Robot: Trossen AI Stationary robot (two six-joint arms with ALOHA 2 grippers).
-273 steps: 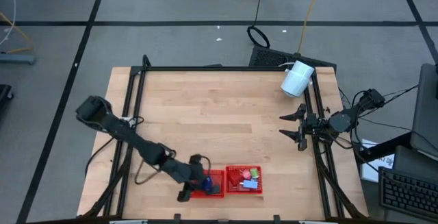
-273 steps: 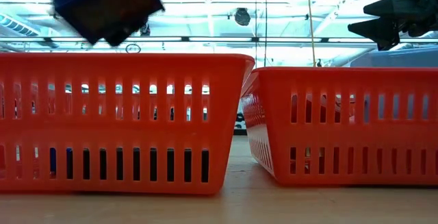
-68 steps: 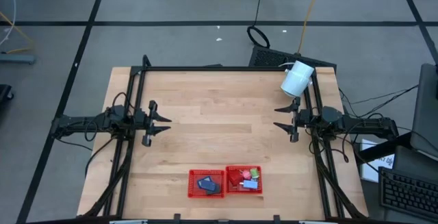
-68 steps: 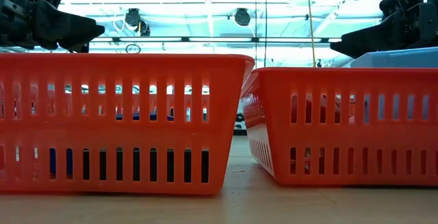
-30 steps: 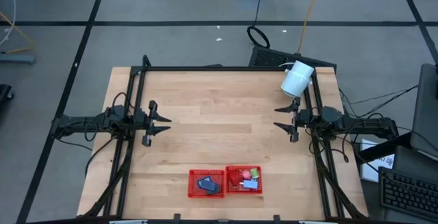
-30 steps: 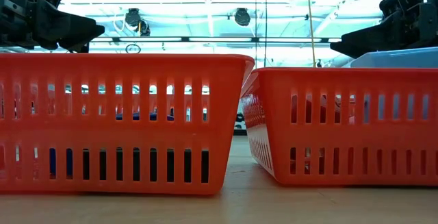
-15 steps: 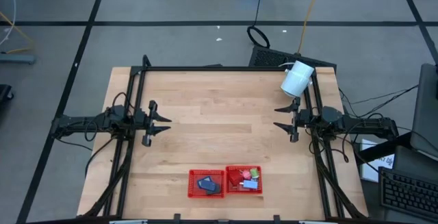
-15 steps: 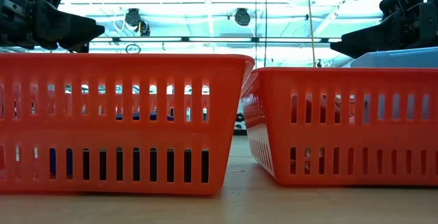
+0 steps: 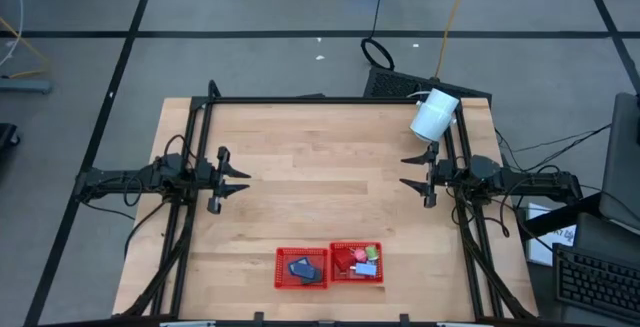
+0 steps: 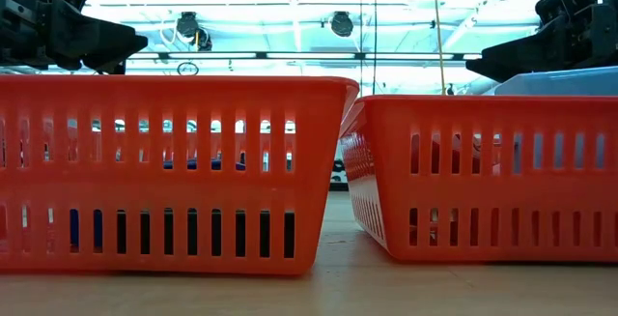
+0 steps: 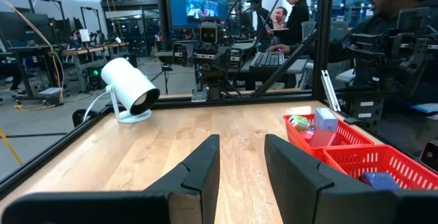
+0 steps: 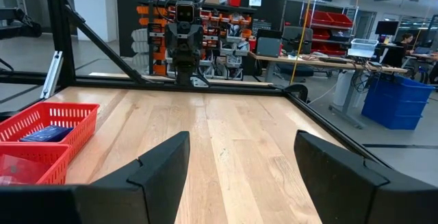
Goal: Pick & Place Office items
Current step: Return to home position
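Note:
Two red mesh trays sit side by side near the table's near edge. The left tray point(image 9: 302, 268) holds a dark blue piece point(image 9: 301, 266), which is also visible in the right wrist view point(image 12: 42, 133). The right tray point(image 9: 357, 263) holds red point(image 9: 343, 258), green point(image 9: 372, 252) and light blue point(image 9: 364, 267) pieces. My left gripper point(image 9: 237, 180) hovers open at the table's left side, far from the trays. My right gripper point(image 9: 408, 172) hovers open at the right side. Their own views show each one open: left gripper point(image 11: 241, 162), right gripper point(image 12: 239, 162).
A white cylinder point(image 9: 434, 115) lies at the table's far right corner. A black frame point(image 9: 320, 99) runs around the table. Bare wood point(image 9: 320, 177) spans the middle between the arms. The low view shows both tray walls point(image 10: 174, 171) close up. People sit beyond the table point(image 11: 294, 8).

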